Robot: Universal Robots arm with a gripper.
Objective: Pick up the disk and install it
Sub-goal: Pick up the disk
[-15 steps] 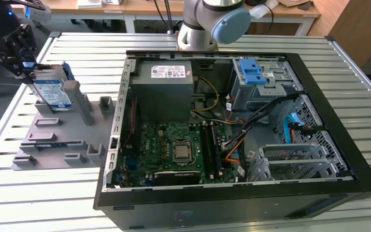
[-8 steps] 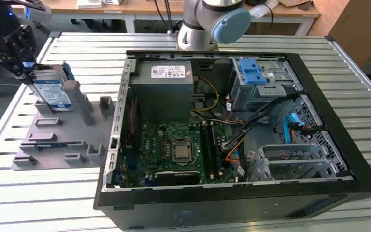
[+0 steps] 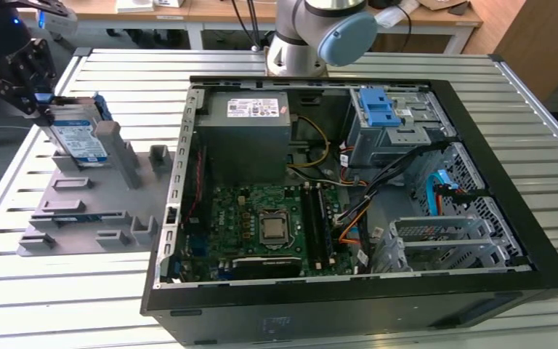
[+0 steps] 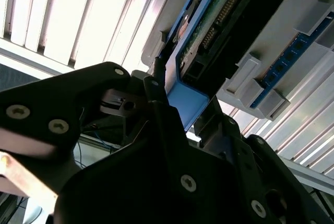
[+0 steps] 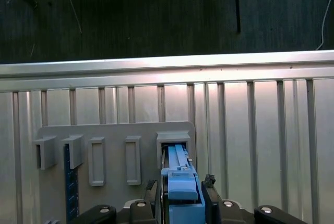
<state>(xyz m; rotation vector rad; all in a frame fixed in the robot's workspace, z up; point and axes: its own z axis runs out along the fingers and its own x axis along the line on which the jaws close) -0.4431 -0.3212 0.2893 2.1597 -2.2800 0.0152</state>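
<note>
The disk point(image 3: 78, 142) is a silver drive with a white-and-blue label and blue side rails. It stands tilted in a slot of the grey holder point(image 3: 95, 211) at the exterior view's left. My gripper point(image 3: 43, 107) is at the disk's upper end. In the first wrist view the disk point(image 5: 181, 190) is seen edge-on, with the fingers point(image 5: 210, 188) pressed against its blue rails on both sides. The second wrist view shows the disk's point(image 4: 209, 25) circuit-board side and a blue rail point(image 4: 188, 101) against one finger point(image 4: 159, 104). The gripper is shut on the disk, which sits in the holder's slot.
An open computer case point(image 3: 492, 145) lies at the exterior view's right, with a motherboard point(image 3: 269, 222), a grey power supply point(image 3: 255, 123) and a drive cage with a blue latch point(image 3: 383, 109). The arm's base point(image 3: 304, 43) stands behind it. The slatted metal table point(image 3: 75, 305) ends close beyond the holder.
</note>
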